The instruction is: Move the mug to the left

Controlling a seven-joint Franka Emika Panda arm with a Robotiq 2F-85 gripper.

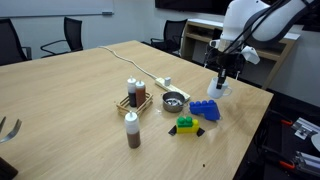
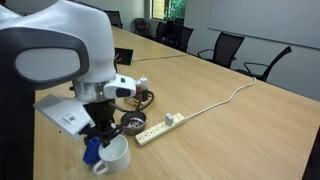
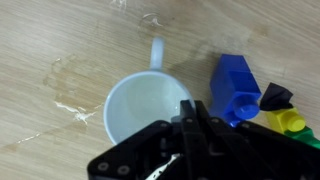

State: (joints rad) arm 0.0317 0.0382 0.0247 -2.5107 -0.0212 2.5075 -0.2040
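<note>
The white mug is upright, handle pointing away in the wrist view. It also shows in both exterior views, near the wooden table's edge. My gripper comes down from above, its two fingers closed together over the mug's rim on the side facing the blue block. In both exterior views the gripper sits right on top of the mug. I cannot tell whether the mug is lifted off the table.
The blue block lies right beside the mug, with a green and yellow block past it. A silvery metal bowl, a white power strip with its cable, a wooden caddy of bottles and a single bottle stand nearby. Office chairs surround the table.
</note>
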